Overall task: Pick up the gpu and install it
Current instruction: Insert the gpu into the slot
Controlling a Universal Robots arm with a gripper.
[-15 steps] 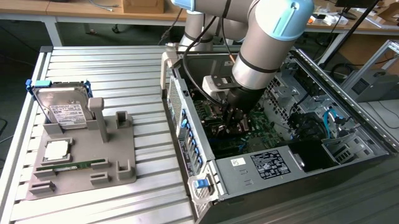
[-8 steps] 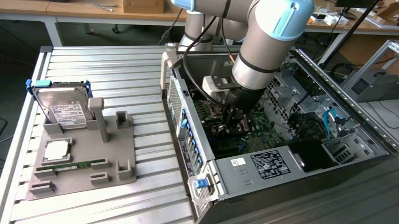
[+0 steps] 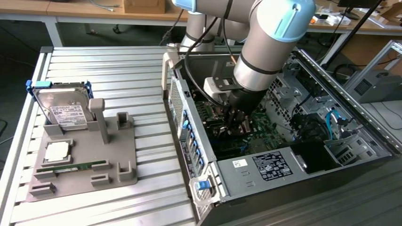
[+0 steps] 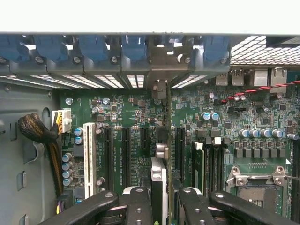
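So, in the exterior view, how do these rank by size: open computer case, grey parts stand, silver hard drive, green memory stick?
Largest to smallest:
1. open metal computer case
2. flat grey parts stand
3. silver hard drive
4. thin green memory stick

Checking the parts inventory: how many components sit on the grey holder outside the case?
3: the hard drive upright, farthest from the camera; a silver chip in front of it; the green memory stick nearest the camera.

The gpu (image 4: 160, 185), a thin dark card seen edge-on, stood upright over the green motherboard (image 4: 117, 115), clamped in the claw (image 4: 161, 204), its bracket end toward the motherboard's rear edge.
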